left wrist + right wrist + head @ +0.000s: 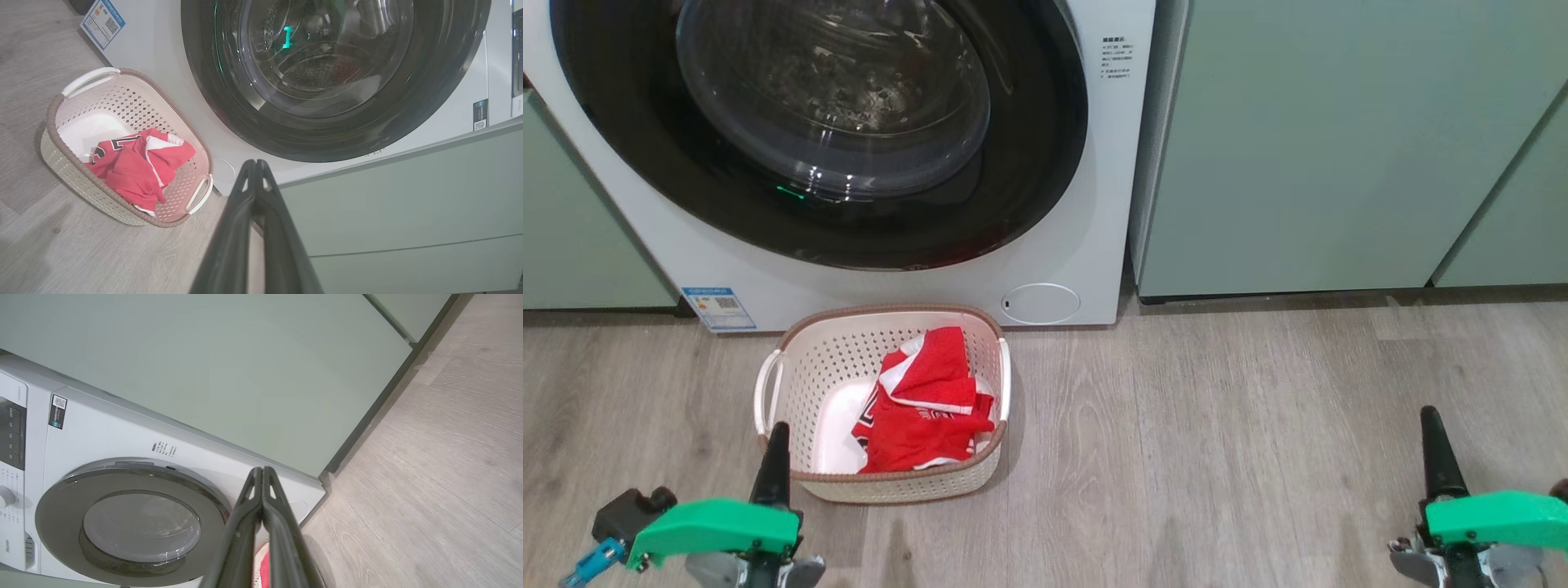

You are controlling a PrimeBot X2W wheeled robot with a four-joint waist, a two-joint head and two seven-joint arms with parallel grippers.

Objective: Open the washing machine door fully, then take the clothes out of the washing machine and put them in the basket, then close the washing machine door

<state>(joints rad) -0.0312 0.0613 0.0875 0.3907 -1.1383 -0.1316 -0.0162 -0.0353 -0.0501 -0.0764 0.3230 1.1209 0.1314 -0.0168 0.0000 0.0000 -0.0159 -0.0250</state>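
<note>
Door [833, 114] shut flush on washer [1094, 245]. Clothes [927, 400] heaped in basket [894, 487], on floor [1217, 425] just before washer. Left gripper [255, 163]: fingers pressed together, empty. Right gripper [262, 470]: same, well apart from basket.

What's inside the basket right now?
The red clothes lie heaped in the basket, toward its right side; pale floor shows left of them. Whatever lies beneath the heap is covered.

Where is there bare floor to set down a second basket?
The widest bare floor lies right of the basket, before the green cabinet, reaching the right gripper. A narrower patch lies left of the basket. It is crowded between the basket and the washing machine.
</note>
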